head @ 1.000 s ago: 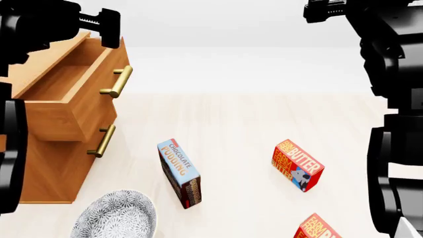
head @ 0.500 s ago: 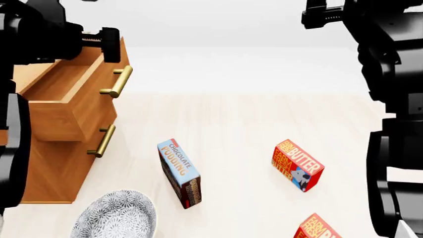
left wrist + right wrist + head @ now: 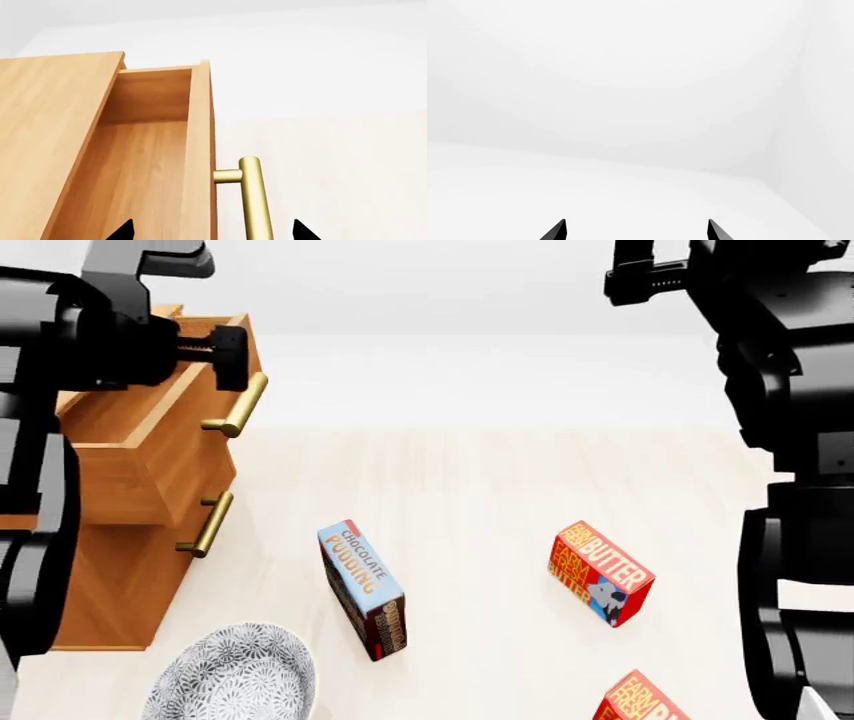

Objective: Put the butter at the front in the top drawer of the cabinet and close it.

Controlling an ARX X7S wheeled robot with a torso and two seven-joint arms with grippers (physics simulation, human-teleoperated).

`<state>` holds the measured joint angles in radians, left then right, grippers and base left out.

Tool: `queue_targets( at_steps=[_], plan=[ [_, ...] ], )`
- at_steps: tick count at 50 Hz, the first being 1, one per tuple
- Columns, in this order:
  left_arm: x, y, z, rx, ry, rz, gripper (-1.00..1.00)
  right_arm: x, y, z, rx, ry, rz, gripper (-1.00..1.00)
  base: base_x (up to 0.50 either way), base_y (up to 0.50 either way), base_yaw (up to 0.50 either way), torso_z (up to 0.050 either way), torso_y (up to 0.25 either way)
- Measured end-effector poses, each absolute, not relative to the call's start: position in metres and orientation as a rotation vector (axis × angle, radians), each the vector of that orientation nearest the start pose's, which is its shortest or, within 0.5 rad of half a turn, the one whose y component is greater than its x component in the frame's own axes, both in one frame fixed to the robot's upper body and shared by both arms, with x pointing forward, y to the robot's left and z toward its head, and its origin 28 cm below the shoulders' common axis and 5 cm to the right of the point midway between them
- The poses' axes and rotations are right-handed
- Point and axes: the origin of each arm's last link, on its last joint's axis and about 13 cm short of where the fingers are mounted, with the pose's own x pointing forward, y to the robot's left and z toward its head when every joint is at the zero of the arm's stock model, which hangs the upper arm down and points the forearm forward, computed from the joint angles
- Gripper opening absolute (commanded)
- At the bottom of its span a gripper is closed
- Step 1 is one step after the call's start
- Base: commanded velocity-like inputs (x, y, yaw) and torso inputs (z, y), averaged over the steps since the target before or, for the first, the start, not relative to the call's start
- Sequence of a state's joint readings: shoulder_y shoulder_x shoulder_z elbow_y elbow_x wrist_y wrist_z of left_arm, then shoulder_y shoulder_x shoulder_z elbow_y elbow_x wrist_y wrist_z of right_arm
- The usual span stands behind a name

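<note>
The butter I was after poked in at the bottom edge right of centre, well clear of the cabinet, nothing gripping it. A second identical butter carton sat on the pale floor, farther from me. Going by size: the cabinet stood at far left with its top drawer pulled out, inside bare as far as I could see. The patterned bowl sat in front of it, and the chocolate pudding box lay between bowl and butter. My left gripper hung spread wide, tips either side of the drawer front and brass handle, touching neither. The right gripper was spread too, aimed at blank white.
</note>
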<state>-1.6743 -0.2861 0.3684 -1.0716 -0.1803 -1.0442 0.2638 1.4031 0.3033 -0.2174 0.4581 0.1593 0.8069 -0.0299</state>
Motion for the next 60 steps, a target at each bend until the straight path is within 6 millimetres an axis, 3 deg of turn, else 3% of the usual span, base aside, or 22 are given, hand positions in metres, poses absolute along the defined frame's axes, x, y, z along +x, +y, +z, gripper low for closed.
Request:
queue_targets(
  at_steps=[40, 60],
  plan=[
    [0.392, 0.312, 0.291, 0.056, 0.555, 0.009, 1.00, 0.383, -0.174, 0.331, -0.185, -0.088, -0.088, 1.00, 0.00, 0.00, 0.00, 0.000, 0.000],
    [0.388, 0.283, 0.291, 0.054, 0.554, -0.120, 1.00, 0.383, -0.174, 0.331, -0.187, -0.086, -0.088, 1.00, 0.00, 0.00, 0.00, 0.000, 0.000]
  ],
)
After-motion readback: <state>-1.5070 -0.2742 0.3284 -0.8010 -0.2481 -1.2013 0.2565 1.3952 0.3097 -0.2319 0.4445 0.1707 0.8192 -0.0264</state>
